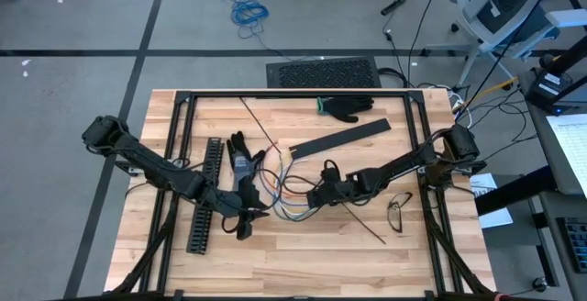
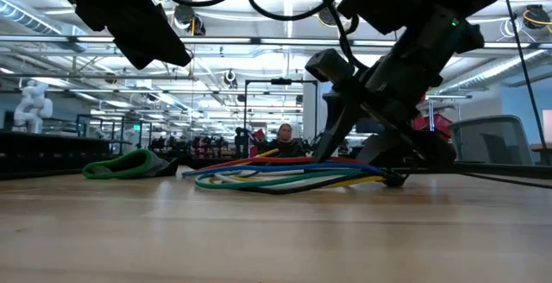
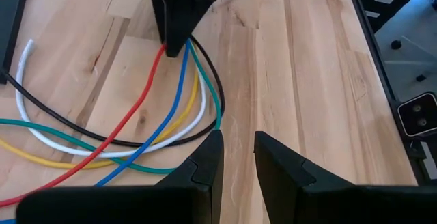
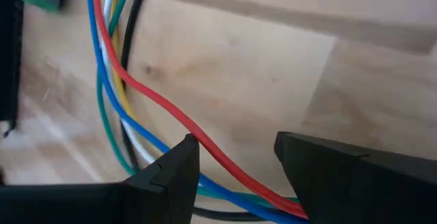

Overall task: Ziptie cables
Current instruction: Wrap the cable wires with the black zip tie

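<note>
The cables (image 1: 284, 189) are a loose bundle of red, blue, green, yellow, white and black wires lying in loops on the wooden table's middle; they also show low on the table in the low view (image 2: 285, 176). My right gripper (image 4: 237, 157) is open and low over the bundle's right end, with the red wire (image 4: 164, 111) and blue wire running between its fingers. My left gripper (image 3: 238, 152) is open and hovers at the bundle's near left side, its fingertips well above the wires. In the left wrist view the right gripper (image 3: 175, 19) stands over the wires. My right gripper comes at the wires from above, slanting from the table's right, one finger (image 4: 179, 161) beside the red wire (image 4: 205, 147) and the other clear of it. The wires lie slack on the table. Whether a finger touches them, I cannot tell.
A long black slotted channel (image 1: 205, 195) lies left of the bundle, with a dark glove (image 1: 240, 154) beside it. A flat black strip (image 1: 339, 138) and a black glove with green cuff (image 1: 347, 108) lie farther back. A thin black tie (image 1: 362, 223) and a pair of eyeglasses (image 1: 399, 212) lie on the right.
</note>
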### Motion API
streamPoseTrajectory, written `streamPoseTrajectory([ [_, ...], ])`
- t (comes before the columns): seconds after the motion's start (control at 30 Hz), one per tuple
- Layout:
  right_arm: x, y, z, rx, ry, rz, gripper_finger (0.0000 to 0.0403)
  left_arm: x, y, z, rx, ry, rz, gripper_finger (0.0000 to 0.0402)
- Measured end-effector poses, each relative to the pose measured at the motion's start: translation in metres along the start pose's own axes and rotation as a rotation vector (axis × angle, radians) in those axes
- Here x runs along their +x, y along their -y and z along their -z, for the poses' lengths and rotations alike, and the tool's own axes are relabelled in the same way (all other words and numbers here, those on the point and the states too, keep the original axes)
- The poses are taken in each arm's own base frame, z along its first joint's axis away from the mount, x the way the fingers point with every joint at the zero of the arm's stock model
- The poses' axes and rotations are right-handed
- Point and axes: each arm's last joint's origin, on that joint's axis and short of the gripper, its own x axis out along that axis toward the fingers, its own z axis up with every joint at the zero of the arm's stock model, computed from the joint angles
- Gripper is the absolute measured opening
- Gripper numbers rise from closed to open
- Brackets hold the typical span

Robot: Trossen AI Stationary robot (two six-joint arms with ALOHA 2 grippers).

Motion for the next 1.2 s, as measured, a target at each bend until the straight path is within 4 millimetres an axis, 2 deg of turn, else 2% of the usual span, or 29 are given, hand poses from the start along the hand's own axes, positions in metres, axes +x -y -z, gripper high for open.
streamPoseTrajectory([
  [0.27,-0.001,0.001,-0.002,-0.046,0.101,0.023,0.0194,0.000,-0.001,0.000,0.002,0.016,-0.032,0.0077],
  [0.6,0.000,0.002,-0.010,-0.023,0.236,0.043,0.0194,-0.001,0.002,0.001,0.007,0.015,-0.026,0.0020],
  [0.8,-0.001,0.003,-0.015,-0.035,0.353,0.058,0.0194,-0.001,0.003,0.001,0.008,0.011,-0.015,0.0005],
  [1.07,0.001,0.003,-0.026,0.035,0.293,0.041,0.0194,-0.001,0.003,0.001,-0.008,0.009,-0.012,0.0005],
  [1.2,0.003,0.005,-0.028,0.042,0.200,0.050,0.0194,-0.001,0.004,0.002,-0.043,-0.009,0.022,0.0005],
])
